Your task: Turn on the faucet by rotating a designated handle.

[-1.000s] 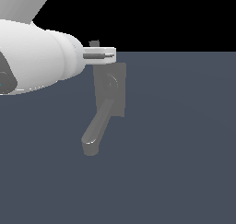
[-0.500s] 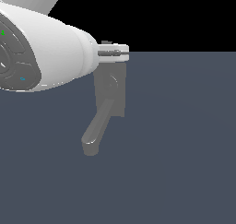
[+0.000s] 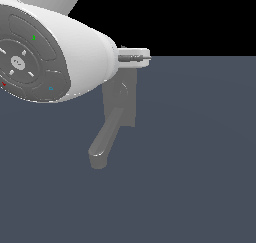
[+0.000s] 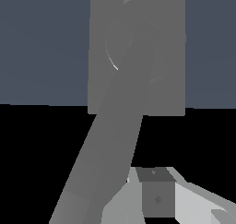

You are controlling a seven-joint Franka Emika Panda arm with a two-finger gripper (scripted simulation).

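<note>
Faucet [image 3: 122, 104] on the grey floor, our gripper [image 3: 142, 57] at its top edge.
Handle [image 4: 106, 149] beside one finger [image 4: 156, 193], unturned, we judge; whether fingers are apart, we cannot tell.

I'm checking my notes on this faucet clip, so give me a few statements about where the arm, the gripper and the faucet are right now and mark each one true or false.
1. In the exterior view, the curved spout ends lower in the picture than the base plate. True.
2. The faucet is bright red. False: it is dull grey all over.
3. In the exterior view, the gripper sits at the top edge of the base plate. True.
4. The arm's white body fills the exterior view's right side. False: it fills the upper left of that view.
5. In the wrist view, the gripper is clamped around the handle. False: a finger shows beside the bar, and no grasp is visible.
</note>
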